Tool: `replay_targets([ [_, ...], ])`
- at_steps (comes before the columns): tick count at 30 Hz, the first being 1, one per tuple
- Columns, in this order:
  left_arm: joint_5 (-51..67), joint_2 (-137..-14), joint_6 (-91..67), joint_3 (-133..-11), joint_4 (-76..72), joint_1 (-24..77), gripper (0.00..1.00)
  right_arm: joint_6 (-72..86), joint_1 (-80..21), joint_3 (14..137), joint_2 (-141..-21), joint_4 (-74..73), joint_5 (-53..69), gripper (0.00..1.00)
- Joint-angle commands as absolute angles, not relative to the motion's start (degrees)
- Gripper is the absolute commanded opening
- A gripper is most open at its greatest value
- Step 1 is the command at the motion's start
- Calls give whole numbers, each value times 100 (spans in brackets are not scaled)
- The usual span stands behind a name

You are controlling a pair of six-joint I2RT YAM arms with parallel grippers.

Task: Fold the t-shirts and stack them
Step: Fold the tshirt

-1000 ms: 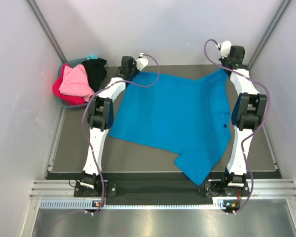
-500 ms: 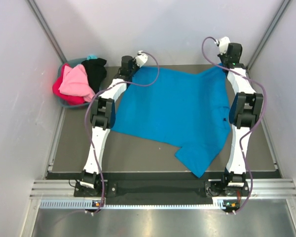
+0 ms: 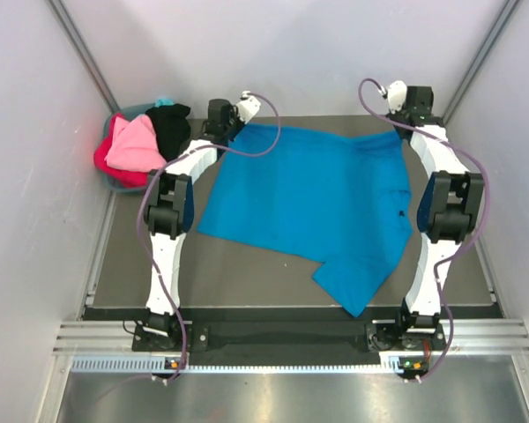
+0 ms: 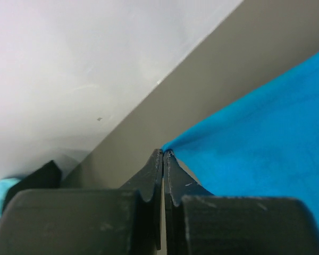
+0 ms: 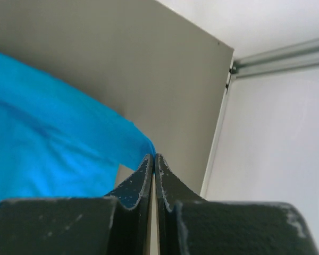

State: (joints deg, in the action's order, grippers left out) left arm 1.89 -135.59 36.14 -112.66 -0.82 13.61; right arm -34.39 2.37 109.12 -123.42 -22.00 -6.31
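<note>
T-shirt (image 3: 309, 203), blue: left pincer (image 4: 163, 153), right pincer (image 5: 153, 155) clamped tight on its far corners.

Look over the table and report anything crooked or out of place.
The blue shirt lies skewed: the left gripper and right gripper pinch its far corners, but its near edge runs slanted, and one point reaches the near edge of the table on the right. The other shirts sit heaped in the basket.
</note>
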Motion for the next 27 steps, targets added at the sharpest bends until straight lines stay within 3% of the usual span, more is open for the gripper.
replay_targets([
  [1, 386, -12911, 3595, -11145, -211, 1310, 0, -3323, 141, 10479, -11383, -2215, -554, 0],
  [27, 729, -12217, 3894, -9967, -62, 985, 0, -2953, 62, 8007, -9098, -2760, -115, 0],
])
